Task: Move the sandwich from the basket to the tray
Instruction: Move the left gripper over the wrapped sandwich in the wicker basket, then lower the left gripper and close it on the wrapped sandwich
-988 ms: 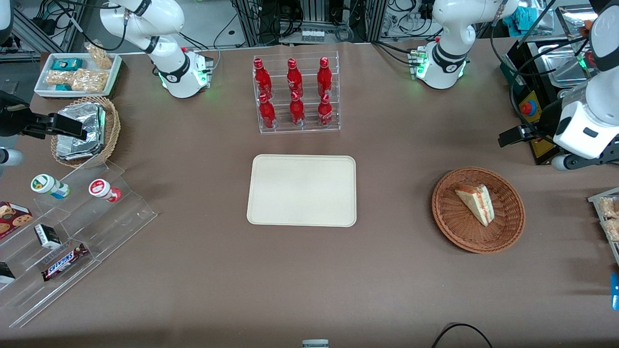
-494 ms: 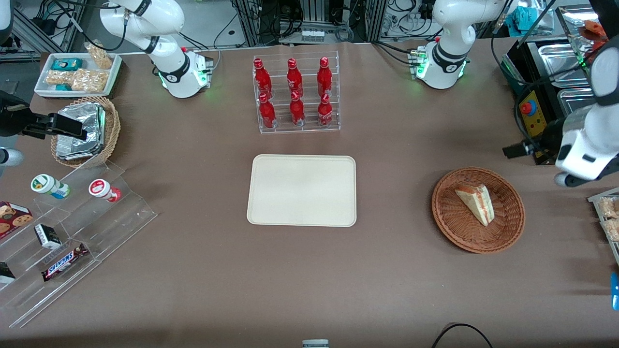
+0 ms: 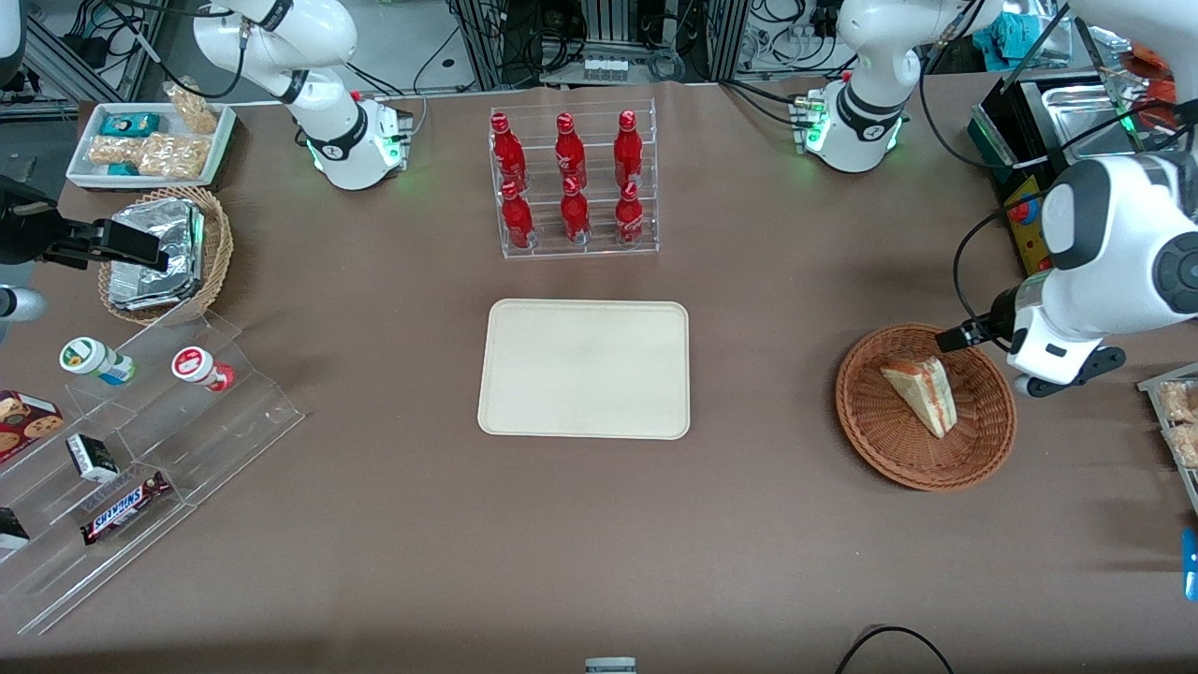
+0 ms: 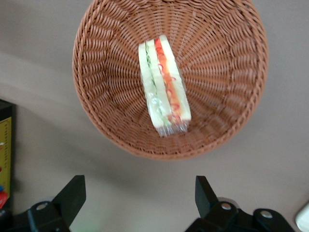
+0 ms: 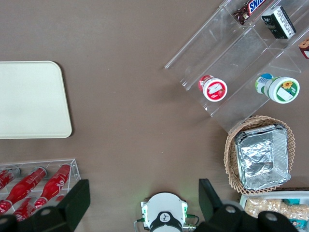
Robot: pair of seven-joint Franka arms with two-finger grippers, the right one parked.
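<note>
The sandwich (image 3: 920, 394) lies flat in the basket (image 3: 870, 432), a wedge with its red and pale layers showing, toward the working arm's end of the table. In the left wrist view the sandwich (image 4: 163, 85) runs up and down the picture on the basket floor, its wrapper catching light at the wide end, and the basket (image 4: 101, 116) rim is fully in sight.

Over the last second I have brought the left arm in from the table's edge; its gripper (image 3: 955, 338) now hangs above the basket rim, on the side farther from the front camera than the sandwich. A second ago it stood well clear of the basket, over bare table. In the wrist view the gripper (image 4: 137, 193) shows both fingers spread wide, with nothing between them and only table underneath.

I judge this to be the approach, not yet the grasp: the fingers are not over the sandwich, and a short further advance plus a descent seem needed. The wedge's long axis should set how I turn the wrist.

The tray (image 3: 584, 368) sits at mid-table, well apart from the basket, nearer the camera than the rack of red bottles (image 3: 568, 183), and bears nothing.
</note>
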